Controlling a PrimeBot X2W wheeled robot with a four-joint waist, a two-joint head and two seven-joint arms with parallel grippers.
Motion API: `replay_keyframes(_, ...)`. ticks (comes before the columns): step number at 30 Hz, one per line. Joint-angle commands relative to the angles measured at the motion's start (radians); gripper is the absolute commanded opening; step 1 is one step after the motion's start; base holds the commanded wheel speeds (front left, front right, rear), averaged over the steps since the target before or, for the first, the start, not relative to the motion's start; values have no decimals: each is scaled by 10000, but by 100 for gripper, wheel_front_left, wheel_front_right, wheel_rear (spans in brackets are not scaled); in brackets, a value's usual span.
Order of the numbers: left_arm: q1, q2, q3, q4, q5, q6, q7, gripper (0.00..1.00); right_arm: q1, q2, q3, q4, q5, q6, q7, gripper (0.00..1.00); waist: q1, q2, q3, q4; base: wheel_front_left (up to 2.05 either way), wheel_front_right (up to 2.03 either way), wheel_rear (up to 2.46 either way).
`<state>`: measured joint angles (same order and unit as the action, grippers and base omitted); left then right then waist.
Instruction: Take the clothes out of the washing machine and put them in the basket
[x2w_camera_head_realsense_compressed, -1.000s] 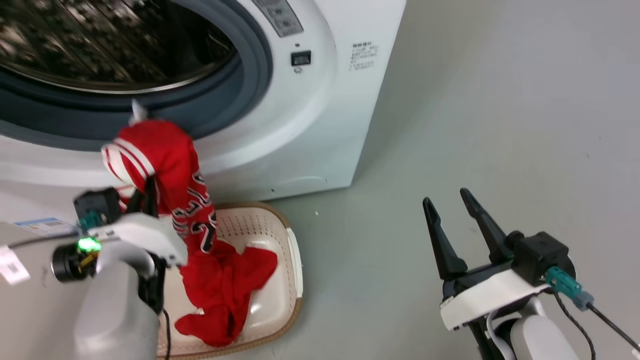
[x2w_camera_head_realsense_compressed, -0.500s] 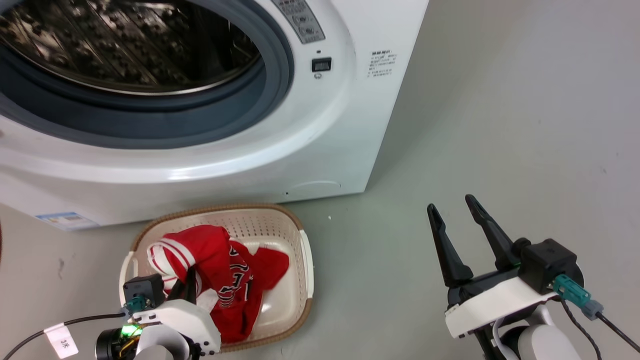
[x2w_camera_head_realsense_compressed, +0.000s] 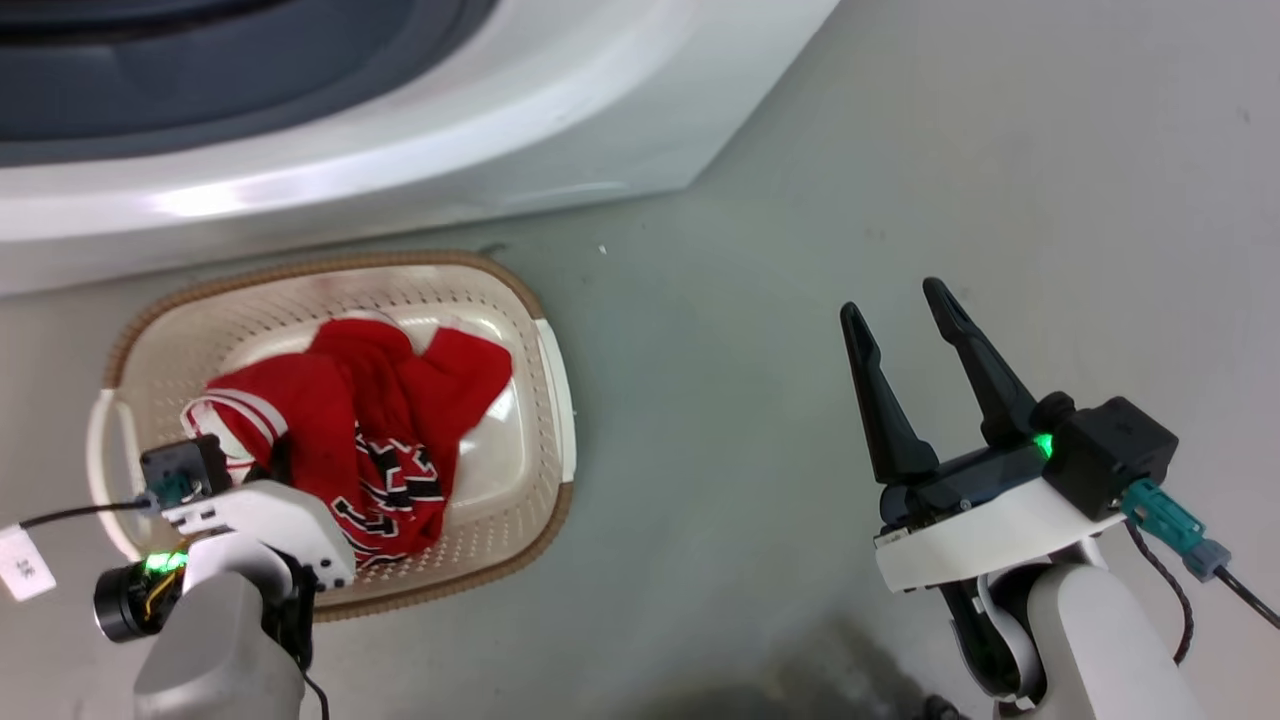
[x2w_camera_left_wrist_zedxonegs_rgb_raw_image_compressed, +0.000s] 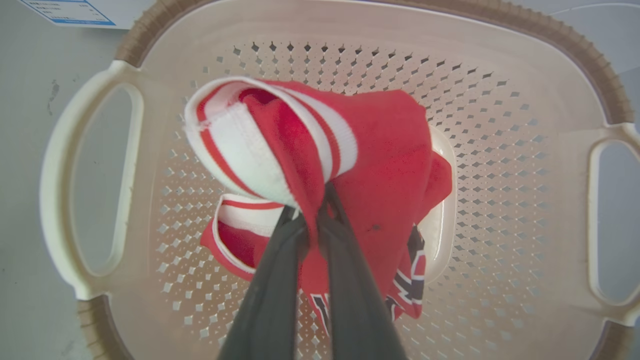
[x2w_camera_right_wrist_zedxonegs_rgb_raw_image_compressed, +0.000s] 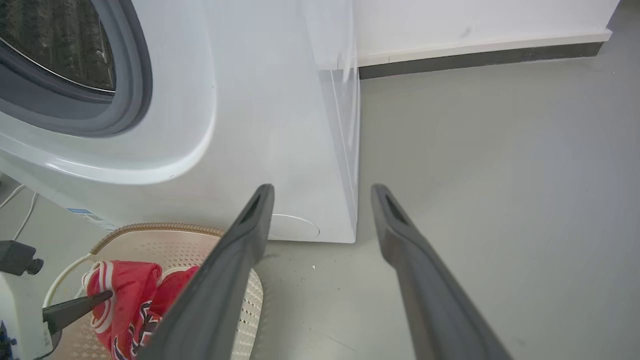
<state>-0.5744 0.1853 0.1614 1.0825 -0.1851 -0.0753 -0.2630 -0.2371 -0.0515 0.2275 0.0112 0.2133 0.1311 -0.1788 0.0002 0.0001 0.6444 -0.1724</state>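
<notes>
Red striped jersey (x2w_camera_left_wrist_zedxonegs_rgb_raw_image_compressed: 380, 150) fabric sits pinched in our clamped-shut left gripper (x2w_camera_left_wrist_zedxonegs_rgb_raw_image_compressed: 312, 212), low inside the cream basket (x2w_camera_left_wrist_zedxonegs_rgb_raw_image_compressed: 505, 165), plain red garment (x2w_camera_head_realsense_compressed: 465, 370) beside it. Our right gripper (x2w_camera_head_realsense_compressed: 892, 298) hangs spread and empty over the floor (x2w_camera_head_realsense_compressed: 720, 400), well apart. Risk: if we lift w/o fully letting go, cloth clings to the gripper and drags back over the rim.

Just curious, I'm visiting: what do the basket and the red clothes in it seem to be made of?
The basket looks like smooth cream plastic, moulded with rows of holes; its brown rim imitates weave. The clothes seem soft matte fabric, draping in folds.
</notes>
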Motion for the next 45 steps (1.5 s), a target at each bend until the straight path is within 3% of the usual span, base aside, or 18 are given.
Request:
replay_keyframes(1,-353,116,15,251,-28,79,-26,0,-259,26,80,59,108,-7,-112,100,-2,-1,797,-361,0,0,0)
replay_keyframes(10,-1743,587,-18,1470,-135,222,24,2,-798,26,457,410,382,-7,-515,100,-2,-1,1734,-880,0,0,0)
replay_keyframes(11,-1792,618,-2,1553,-187,238,36,21,-813,26,473,448,405,-7,-524,100,-2,-1,1743,-905,0,0,0)
replay_keyframes(12,-1792,618,-2,1553,-187,238,36,21,-813,26,473,448,405,-7,-524,100,-2,-1,1743,-905,0,0,0)
replay_keyframes(13,-1803,640,18,1626,-224,238,42,42,-810,26,480,495,409,-7,-542,100,-2,-1,1740,-920,0,0,0)
replay_keyframes(15,-1779,656,-17,1747,-230,246,74,100,-820,26,446,617,425,-7,-598,100,-2,-1,1621,-919,0,0,0)
replay_keyframes(26,-770,21,-320,1689,-213,-95,-34,100,-391,21,63,1156,49,-7,-607,100,-2,-1,-650,-228,0,0,0)
replay_keyframes(37,1181,-941,-521,-1143,61,-275,-22,100,700,18,-925,908,-643,-7,130,100,-2,-1,-3147,927,0,0,0)
replay_keyframes(45,2345,-1276,-766,-3687,360,-192,-25,100,1507,21,-1470,446,-892,-7,612,100,-2,-1,-4316,1533,0,0,0)
